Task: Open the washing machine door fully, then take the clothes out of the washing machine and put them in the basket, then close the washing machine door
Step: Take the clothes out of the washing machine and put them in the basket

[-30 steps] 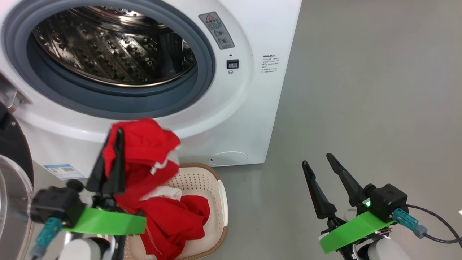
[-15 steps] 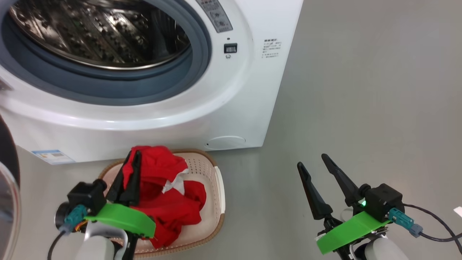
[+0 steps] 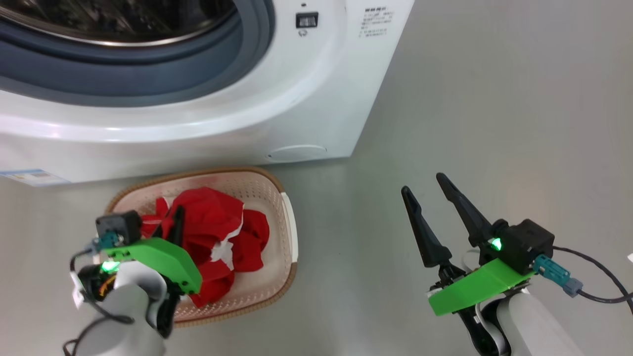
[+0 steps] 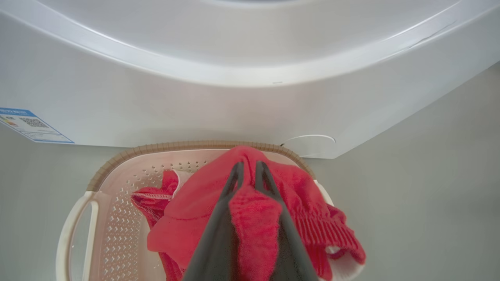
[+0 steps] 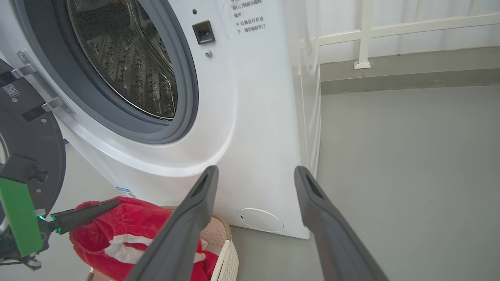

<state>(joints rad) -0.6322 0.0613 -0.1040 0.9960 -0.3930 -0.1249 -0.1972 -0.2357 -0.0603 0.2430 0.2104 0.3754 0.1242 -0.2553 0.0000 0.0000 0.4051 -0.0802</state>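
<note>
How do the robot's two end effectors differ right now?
1. The left end effector is shut, pinching a red garment; the right end effector stands open and holds nothing.
2. The left one is over the basket, where the garment bunches; the right one is off to the side above the grey floor.
Shared: each has two long dark fingers on a green bracket.

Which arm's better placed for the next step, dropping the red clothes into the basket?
Left. The left gripper is shut on the red clothes directly above the basket, so it likely only needs to open. The right gripper hangs open and empty over the floor, off to the basket's side.
</note>
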